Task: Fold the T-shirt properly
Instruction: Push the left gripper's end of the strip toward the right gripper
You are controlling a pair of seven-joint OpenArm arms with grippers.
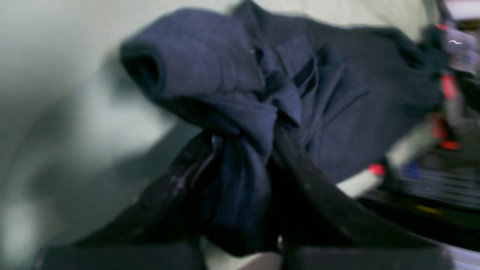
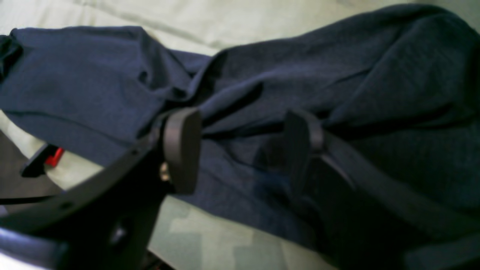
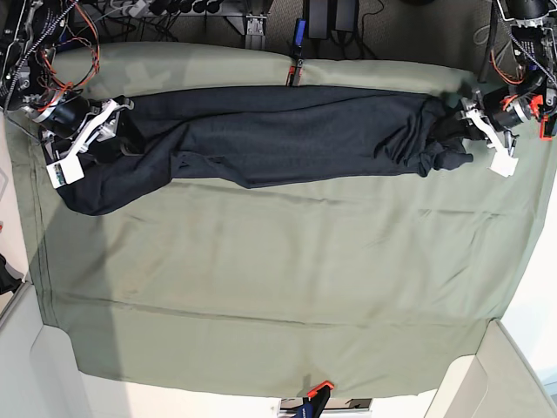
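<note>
The shirt (image 3: 278, 135) lies as a long band across the far part of the worktop (image 3: 278, 287), blocking a low pass from end to end. You have open cloth on the whole near side of it. Behind the band, cables and mounts (image 3: 300, 35) crowd the far edge. The right gripper (image 2: 240, 150) stands at one end with its jaws apart over the fabric; the left gripper (image 1: 243, 150) occupies the other end, pinching a bunched fold.
</note>
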